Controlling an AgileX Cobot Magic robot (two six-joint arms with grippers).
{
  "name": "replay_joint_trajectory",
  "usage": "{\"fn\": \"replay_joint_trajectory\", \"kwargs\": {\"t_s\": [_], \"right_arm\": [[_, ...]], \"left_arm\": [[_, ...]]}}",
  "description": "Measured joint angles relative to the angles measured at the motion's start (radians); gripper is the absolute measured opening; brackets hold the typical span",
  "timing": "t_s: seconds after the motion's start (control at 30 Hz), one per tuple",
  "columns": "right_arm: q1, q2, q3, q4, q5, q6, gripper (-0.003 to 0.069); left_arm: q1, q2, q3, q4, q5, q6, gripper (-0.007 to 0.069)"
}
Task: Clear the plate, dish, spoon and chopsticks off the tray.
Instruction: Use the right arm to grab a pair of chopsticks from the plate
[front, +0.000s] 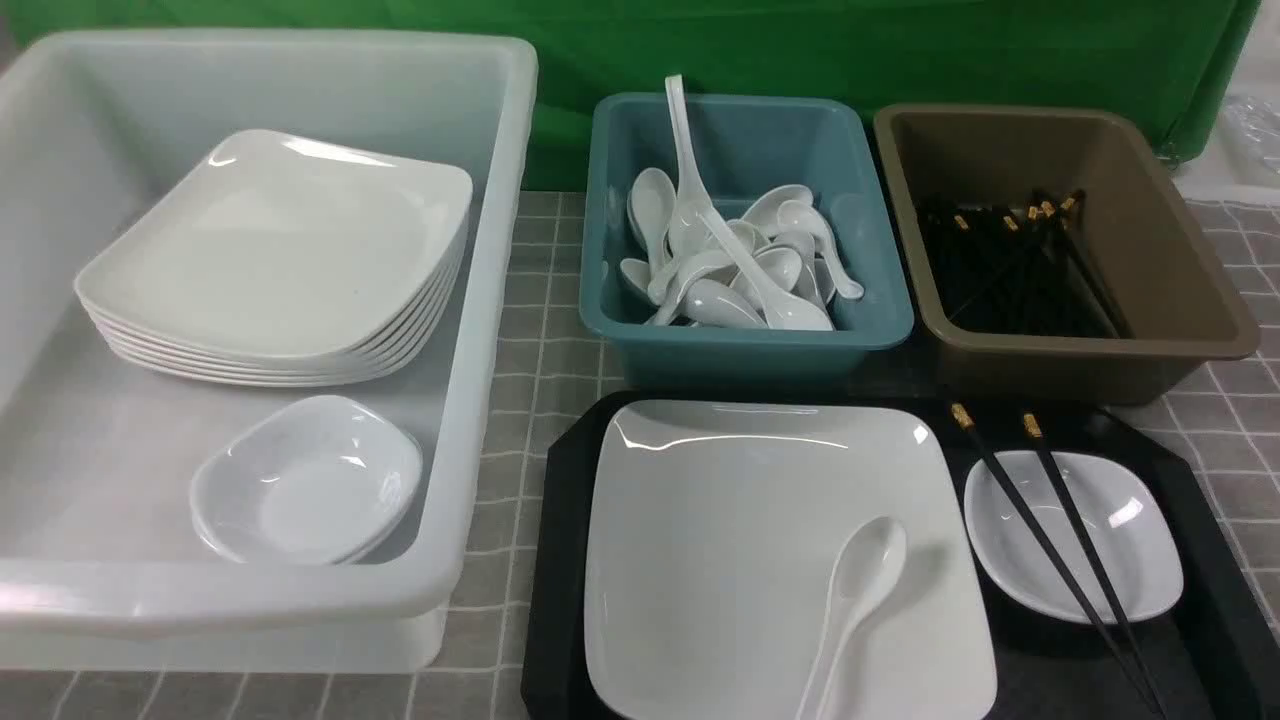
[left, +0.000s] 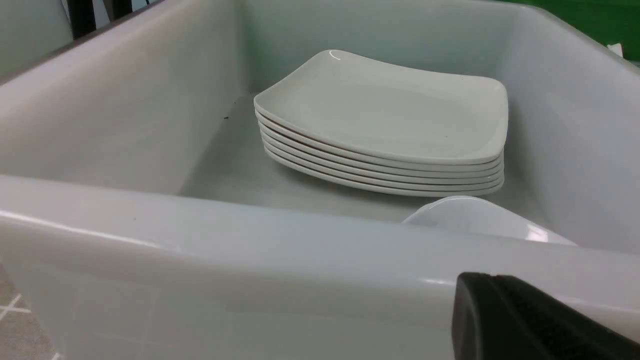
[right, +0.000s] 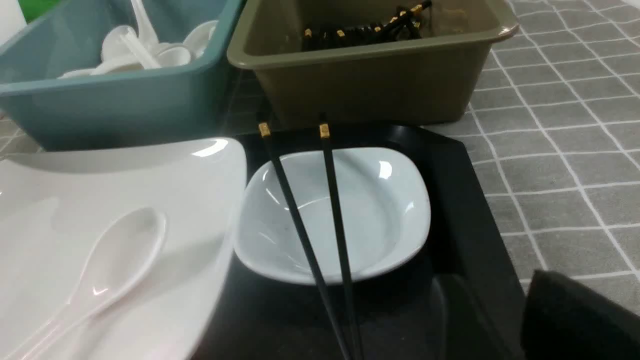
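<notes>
The black tray (front: 560, 560) lies at the front right. On it sits the large white plate (front: 740, 520), with the white spoon (front: 860, 580) lying in it, handle toward me. To the plate's right is the small white dish (front: 1120, 560), and the black chopsticks (front: 1050, 545) rest across it, gold bands at the far end. Neither gripper shows in the front view. In the right wrist view my right gripper (right: 489, 277) is open and empty over the tray's near right rim (right: 465, 200), short of the dish (right: 380, 215) and chopsticks (right: 335, 210). My left gripper (left: 487, 280) is shut and empty.
A big translucent white tub (front: 480, 330) at the left holds a stack of plates (front: 280, 250) and small dishes (front: 310, 480). Behind the tray stand a teal tub (front: 740, 340) of spoons and a brown tub (front: 1180, 300) of chopsticks. My left gripper hangs just outside the white tub's near wall (left: 250, 235).
</notes>
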Motion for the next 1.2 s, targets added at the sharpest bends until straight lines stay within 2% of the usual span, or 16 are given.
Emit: {"fn": "replay_joint_trajectory", "kwargs": {"t_s": [0.97,1.07,1.13,1.2], "right_arm": [[0.0,0.0,0.0,0.0,0.0,0.0,0.0238],[0.0,0.0,0.0,0.0,0.0,0.0,0.0238],[0.0,0.0,0.0,0.0,0.0,0.0,0.0238],[0.0,0.0,0.0,0.0,0.0,0.0,0.0238]], "left_arm": [[0.0,0.0,0.0,-0.009,-0.033,0.0,0.0011],[0.0,0.0,0.0,-0.084,-0.101,-0.007,0.0011],[0.0,0.0,0.0,-0.268,-0.218,-0.054,0.0011],[0.0,0.0,0.0,-0.379,-0.283,-0.097,0.0011]]}}
